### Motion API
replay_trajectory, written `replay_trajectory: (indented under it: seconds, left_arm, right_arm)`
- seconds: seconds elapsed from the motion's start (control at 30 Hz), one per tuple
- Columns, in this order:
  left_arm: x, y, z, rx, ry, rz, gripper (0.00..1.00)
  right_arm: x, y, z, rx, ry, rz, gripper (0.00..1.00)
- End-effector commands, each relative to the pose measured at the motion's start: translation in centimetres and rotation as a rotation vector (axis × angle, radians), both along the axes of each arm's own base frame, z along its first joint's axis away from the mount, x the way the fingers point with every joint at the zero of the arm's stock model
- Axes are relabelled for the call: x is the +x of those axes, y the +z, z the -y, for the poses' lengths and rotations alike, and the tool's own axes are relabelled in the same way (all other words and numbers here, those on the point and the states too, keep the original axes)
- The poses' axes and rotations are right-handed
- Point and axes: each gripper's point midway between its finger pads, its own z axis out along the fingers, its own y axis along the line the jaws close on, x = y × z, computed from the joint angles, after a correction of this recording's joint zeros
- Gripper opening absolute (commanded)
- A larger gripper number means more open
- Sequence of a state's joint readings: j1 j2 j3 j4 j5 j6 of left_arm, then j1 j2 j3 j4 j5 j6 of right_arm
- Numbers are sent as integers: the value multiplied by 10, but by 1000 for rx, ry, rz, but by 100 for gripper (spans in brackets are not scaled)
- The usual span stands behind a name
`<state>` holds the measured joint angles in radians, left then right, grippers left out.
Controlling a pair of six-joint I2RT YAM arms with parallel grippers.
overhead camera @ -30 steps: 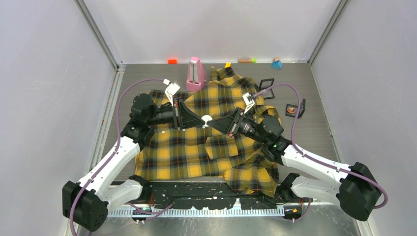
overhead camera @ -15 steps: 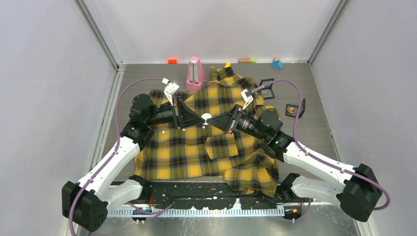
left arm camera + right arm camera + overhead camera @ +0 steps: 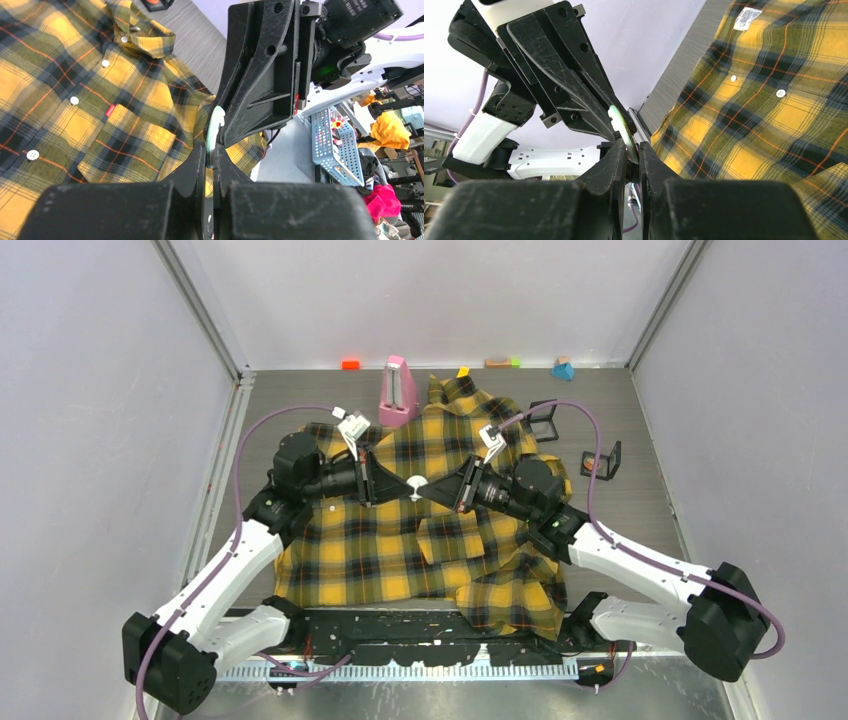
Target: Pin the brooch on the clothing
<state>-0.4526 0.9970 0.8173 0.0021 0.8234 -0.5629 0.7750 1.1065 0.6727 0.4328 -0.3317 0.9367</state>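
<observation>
Top cam has the two black grippers nose to nose over the big yellow-and-black plaid button-up shirt (image 3: 380,550). The tiny round brooch (image 3: 415,481) is just a pale dot pinched between them, up off the cloth near the shirt's middle. The left gripper (image 3: 400,483) points in from 9 o'clock, the right gripper (image 3: 432,488) from 3 o'clock. The wrist cams show the actual grip. Left wrist has the brooch edge-on, greenish rim, with the left fingers (image 3: 196,162) squeezed narrow on it; right wrist shows the right fingers (image 3: 616,161) a little wider around it. Only the top view catches the pink wedge-shaped metronome-looking thing (image 3: 398,390) at the shirt's 12 o'clock and a small black square frame (image 3: 613,456) off at 3 o'clock
</observation>
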Motion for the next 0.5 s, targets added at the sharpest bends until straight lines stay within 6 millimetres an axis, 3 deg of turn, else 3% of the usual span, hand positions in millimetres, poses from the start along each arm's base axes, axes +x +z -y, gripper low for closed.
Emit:
replay_trajectory:
  seconds: [0.0, 0.47]
  left_arm:
    - [-20, 14, 7, 0, -85, 44, 0]
    - [0, -2, 2, 20, -15, -43, 0]
  right_arm:
    - [-3, 30, -6, 47, 23, 76, 20]
    - [-12, 39, 6, 19, 20, 136, 53]
